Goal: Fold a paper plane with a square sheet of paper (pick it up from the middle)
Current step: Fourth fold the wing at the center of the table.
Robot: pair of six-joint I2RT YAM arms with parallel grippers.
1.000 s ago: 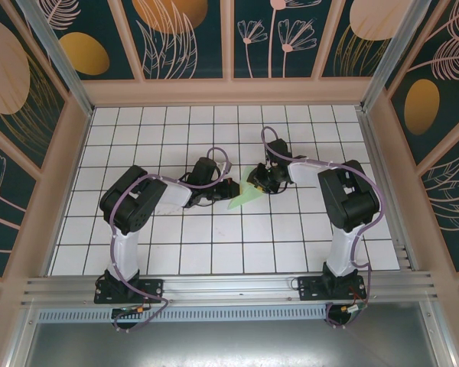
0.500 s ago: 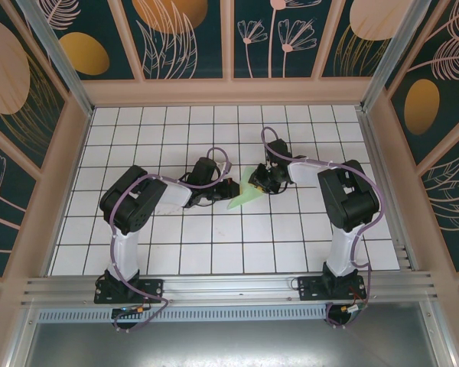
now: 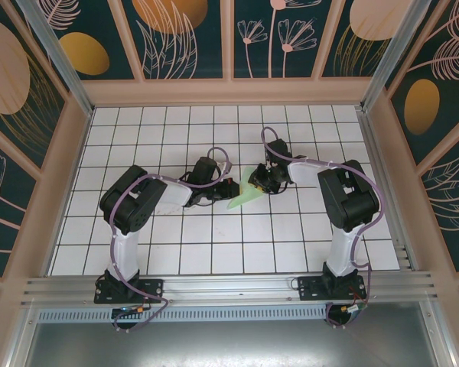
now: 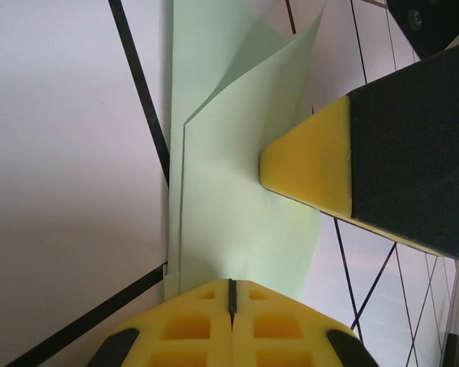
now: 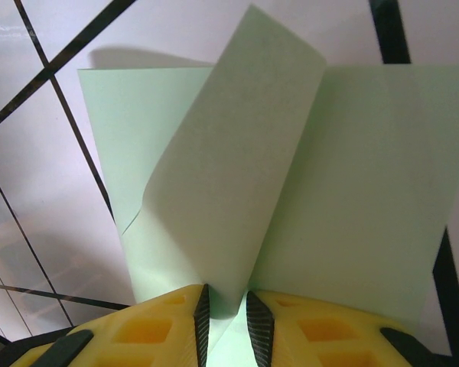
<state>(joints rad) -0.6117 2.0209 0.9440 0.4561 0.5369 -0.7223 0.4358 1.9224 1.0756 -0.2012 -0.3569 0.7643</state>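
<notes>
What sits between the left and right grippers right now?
In the top view, the partly folded mint-green paper spans between the left gripper and right gripper; the right one is still part open around it.

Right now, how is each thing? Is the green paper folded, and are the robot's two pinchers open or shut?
paper, partly folded, one flap curling up off the table, the rest lying on it.
right gripper, part open around the paper's raised flap.
left gripper, shut, its tips at the paper's edge; whether it pinches the paper cannot be told.
</notes>
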